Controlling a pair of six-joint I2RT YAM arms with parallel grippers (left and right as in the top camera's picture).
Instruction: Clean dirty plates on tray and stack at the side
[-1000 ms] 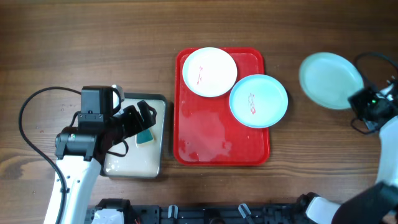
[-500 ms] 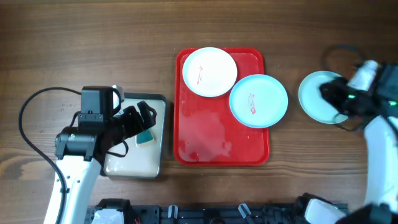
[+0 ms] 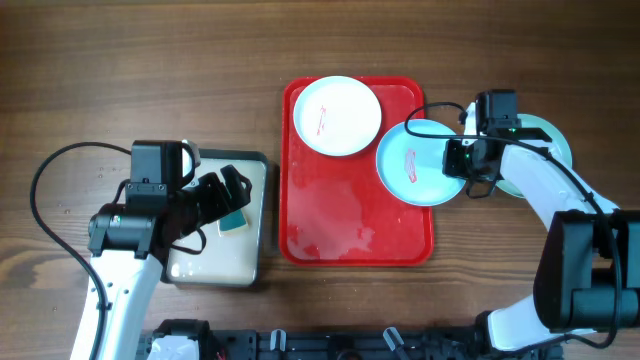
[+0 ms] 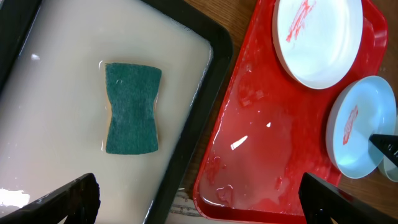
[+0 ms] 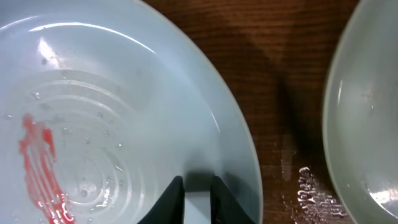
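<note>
The right gripper (image 5: 193, 196), nearly closed at the rim of the red-smeared light-blue round plate (image 5: 112, 112) beneath it, no hold yet, should clamp squarely before lifting.

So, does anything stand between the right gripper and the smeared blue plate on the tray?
Nothing visible does. The right gripper is at the right rim of the smeared blue plate, and in the wrist view its fingertips lie over the plate's edge. It does not grip the plate yet.

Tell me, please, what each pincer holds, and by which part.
The right pincer holds nothing yet, over the smeared light blue plate near its right rim; the left pincer, open, holds nothing.
</note>
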